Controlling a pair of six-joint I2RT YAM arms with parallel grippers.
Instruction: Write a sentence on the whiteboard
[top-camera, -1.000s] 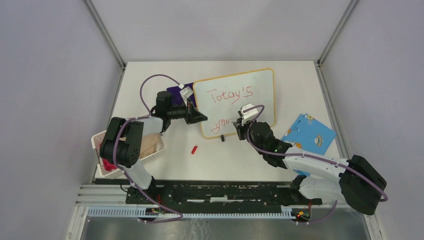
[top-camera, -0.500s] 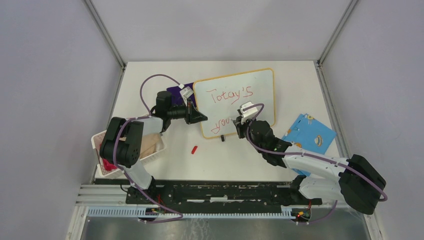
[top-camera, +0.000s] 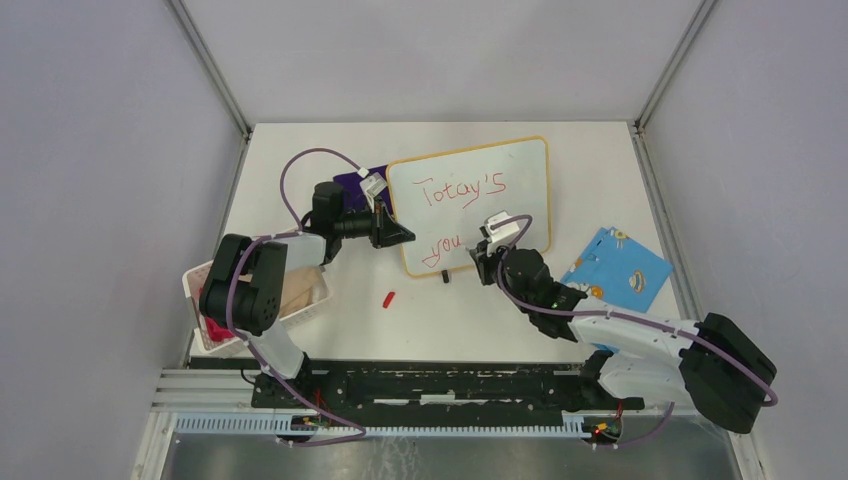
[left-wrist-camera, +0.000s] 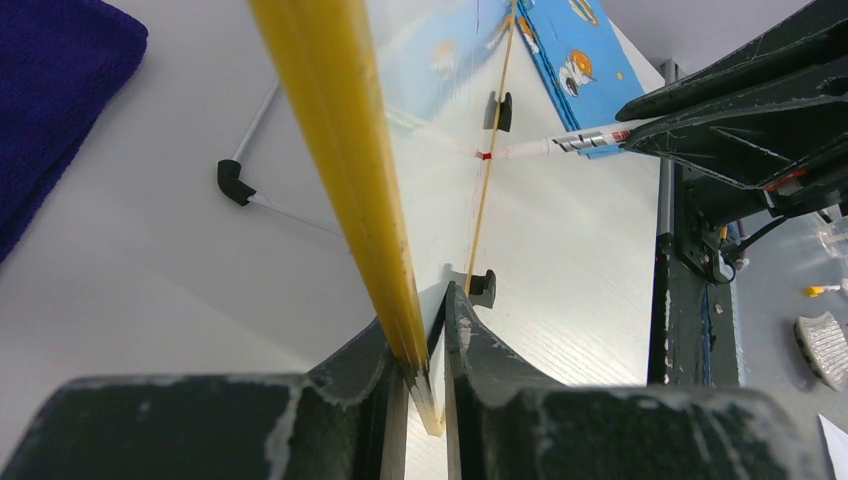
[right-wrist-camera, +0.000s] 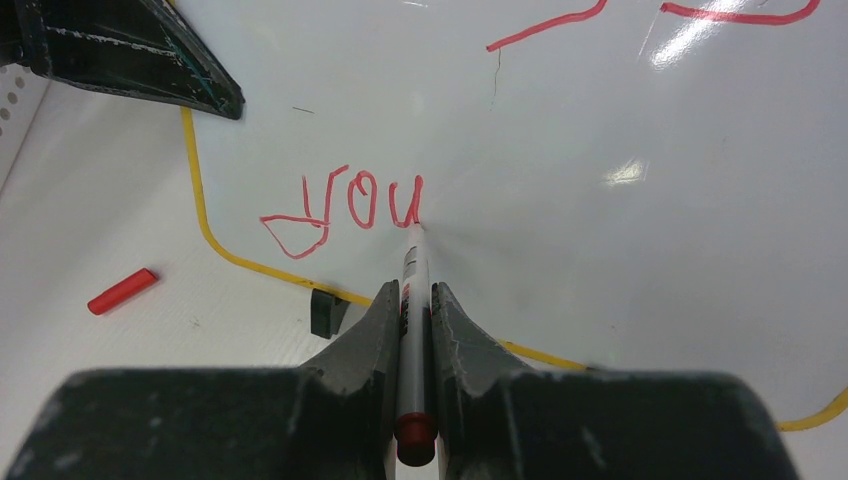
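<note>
While the whiteboard (top-camera: 522, 165) stays put, the marker (right-wrist-camera: 411, 265) has shifted.

White matte table (top-camera: 300, 160), boxed in on three sides by plain pale grey-lilac walls (top-camera: 440, 50); slim aluminium posts (top-camera: 210, 70) rise at both far corners. Along the near edge, a black mounting rail (top-camera: 450, 385), then a pale toothed strip (top-camera: 400, 425) over dull grey metal sheet (top-camera: 450, 458). Light even and soft, shadows faint.

The red sentence (top-camera: 456, 190) on the whiteboard (top-camera: 522, 160) reads "Totay's" on one line and "you" on the other.
</note>
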